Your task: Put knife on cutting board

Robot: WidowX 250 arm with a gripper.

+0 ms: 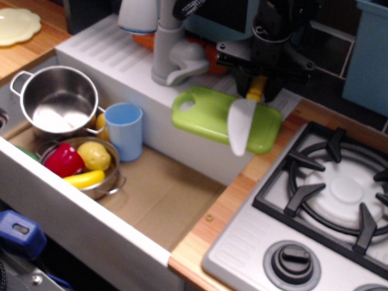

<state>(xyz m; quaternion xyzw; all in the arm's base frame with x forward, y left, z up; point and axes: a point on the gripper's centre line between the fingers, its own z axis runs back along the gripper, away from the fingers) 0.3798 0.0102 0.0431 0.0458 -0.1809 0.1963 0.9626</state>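
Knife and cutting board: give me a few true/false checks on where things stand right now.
1. The gripper holds the knife by its yellow handle. True.
2. The white blade hangs over the cutting board. True.
3. The knife lies flat on the stove grate. False: it is held at the board, left of the stove.
4. The blue cup stands on the board. False: it stands in the sink beside the steel pot.
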